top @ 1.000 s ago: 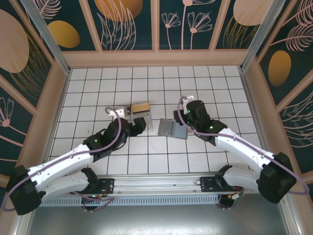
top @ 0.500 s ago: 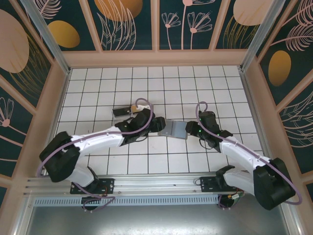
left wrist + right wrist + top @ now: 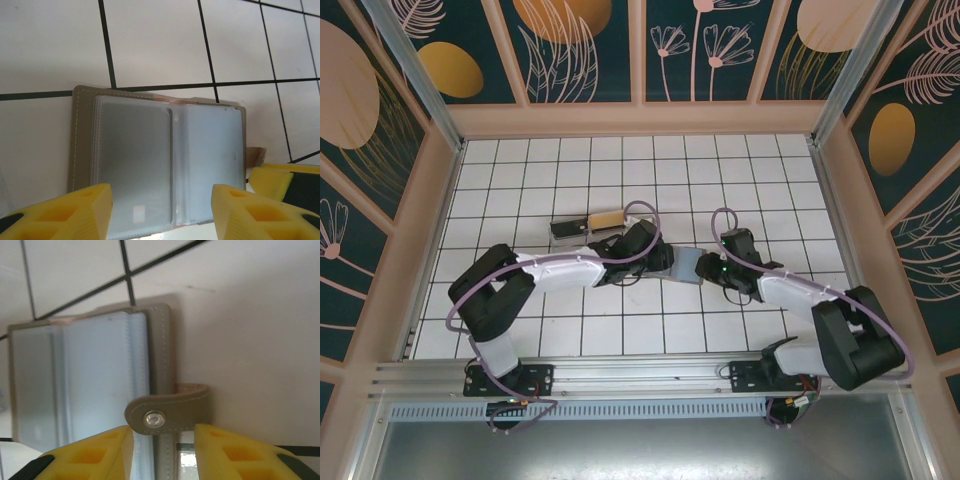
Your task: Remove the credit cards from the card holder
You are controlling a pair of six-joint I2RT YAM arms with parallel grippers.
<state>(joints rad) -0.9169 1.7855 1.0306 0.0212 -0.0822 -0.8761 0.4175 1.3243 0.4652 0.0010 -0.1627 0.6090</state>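
A white tiled tabletop (image 3: pixel 520 180) is spreading across the enclosure, its black grid lines running straight in both directions. A small tan block (image 3: pixel 607 217) is lying on it left of centre, slightly tilted. Teal panels (image 3: pixel 580 50) printed with pale leaves, flowers and orange discs are standing around the far end and both sides, with light wooden framing (image 3: pixel 640 118) running between them. An aluminium rail (image 3: pixel 640 375) is lying along the near edge, with a slotted cable duct (image 3: pixel 640 410) just in front of it.
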